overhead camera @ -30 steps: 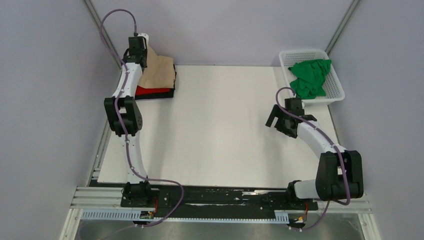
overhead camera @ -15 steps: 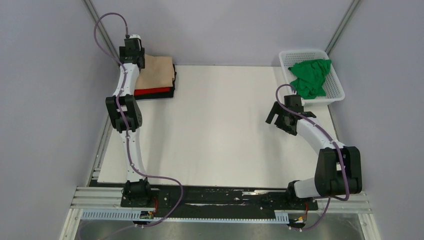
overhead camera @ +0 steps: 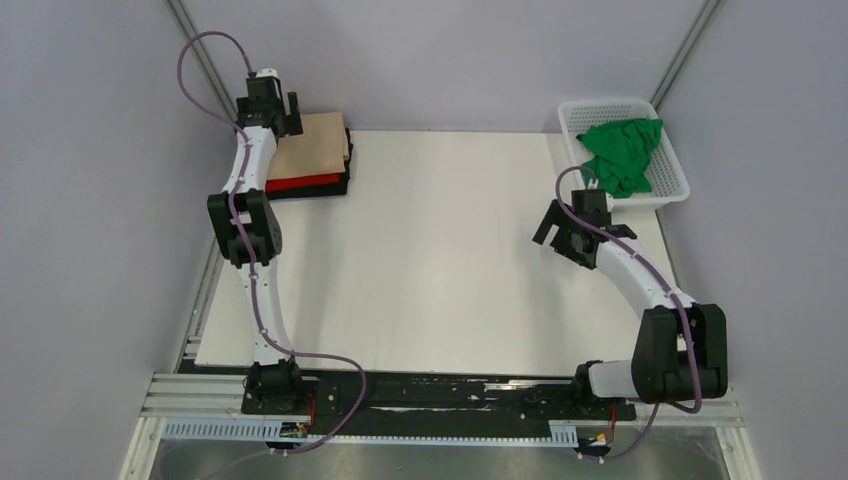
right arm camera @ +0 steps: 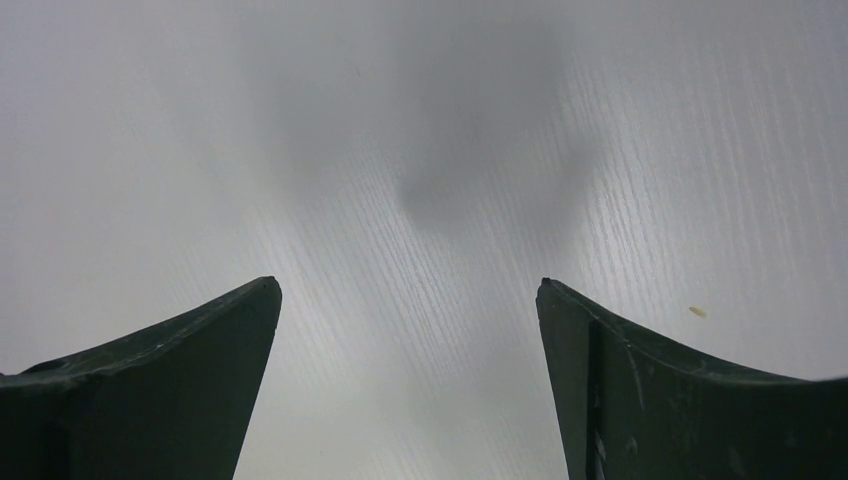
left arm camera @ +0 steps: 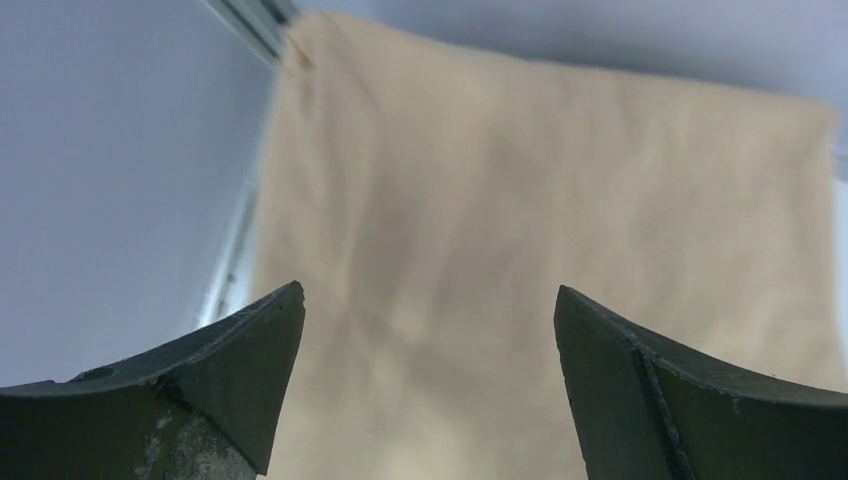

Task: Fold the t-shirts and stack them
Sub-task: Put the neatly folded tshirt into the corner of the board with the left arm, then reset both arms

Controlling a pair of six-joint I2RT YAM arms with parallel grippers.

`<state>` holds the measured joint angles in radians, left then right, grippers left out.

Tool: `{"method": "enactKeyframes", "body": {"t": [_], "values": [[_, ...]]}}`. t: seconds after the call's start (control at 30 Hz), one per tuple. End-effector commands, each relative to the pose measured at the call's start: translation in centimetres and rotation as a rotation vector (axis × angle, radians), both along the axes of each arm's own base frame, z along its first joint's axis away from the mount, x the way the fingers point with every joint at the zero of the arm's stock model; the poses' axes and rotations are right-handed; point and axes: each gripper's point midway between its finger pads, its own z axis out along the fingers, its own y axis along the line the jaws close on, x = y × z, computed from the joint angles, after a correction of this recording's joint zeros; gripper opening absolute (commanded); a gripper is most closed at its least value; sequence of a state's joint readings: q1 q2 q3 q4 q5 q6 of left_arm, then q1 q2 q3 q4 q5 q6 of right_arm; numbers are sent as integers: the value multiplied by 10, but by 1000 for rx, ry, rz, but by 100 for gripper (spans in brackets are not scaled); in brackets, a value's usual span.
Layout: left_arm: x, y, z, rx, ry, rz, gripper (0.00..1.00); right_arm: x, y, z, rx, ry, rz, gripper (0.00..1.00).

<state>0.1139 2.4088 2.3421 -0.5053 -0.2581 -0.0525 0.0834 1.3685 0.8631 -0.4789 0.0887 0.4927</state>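
Empty left gripper (left arm camera: pixel 428 300), jaws apart, hovers just over the folded tan t-shirt (left arm camera: pixel 540 200) lying on the red t-shirt (overhead camera: pixel 305 183). Empty right gripper (right arm camera: pixel 408 290), jaws apart, above bare table (right arm camera: pixel 420 150). Green t-shirt (overhead camera: pixel 622 155) crumpled in basket (overhead camera: pixel 600 106), just beyond right gripper. Soft, light, limp; probably best pinched at a raised fold.

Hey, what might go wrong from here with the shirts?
The open left tool hangs right over the tan shirt; dipping could snag it and rumple its fold. The green shirt lies bunched in the basket; pulling it out may drag the basket along.
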Motion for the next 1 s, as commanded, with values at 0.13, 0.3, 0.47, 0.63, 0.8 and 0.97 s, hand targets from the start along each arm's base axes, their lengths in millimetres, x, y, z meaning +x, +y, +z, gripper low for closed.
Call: {"method": "enactKeyframes", "body": {"t": [0.13, 0.3, 0.47, 0.63, 0.8, 0.97], "values": [[-48, -95, 89, -375, -240, -235, 100, -5, -2, 24, 20, -102, -33, 100], [-125, -145, 85, -395, -230, -336, 100, -12, 4, 36, 58, -194, -9, 100], [-202, -196, 51, -406, -107, -383, 100, -21, 10, 46, 82, -275, 40, 100], [-268, -234, 13, -486, -54, -436, 100, -39, 7, 32, 78, -282, 35, 100], [-328, -251, -26, -521, 40, -457, 100, -48, 5, 32, 87, -326, 9, 100], [-350, -248, -33, -509, 34, -445, 100, -50, 5, 38, 106, -381, -11, 100]]}}
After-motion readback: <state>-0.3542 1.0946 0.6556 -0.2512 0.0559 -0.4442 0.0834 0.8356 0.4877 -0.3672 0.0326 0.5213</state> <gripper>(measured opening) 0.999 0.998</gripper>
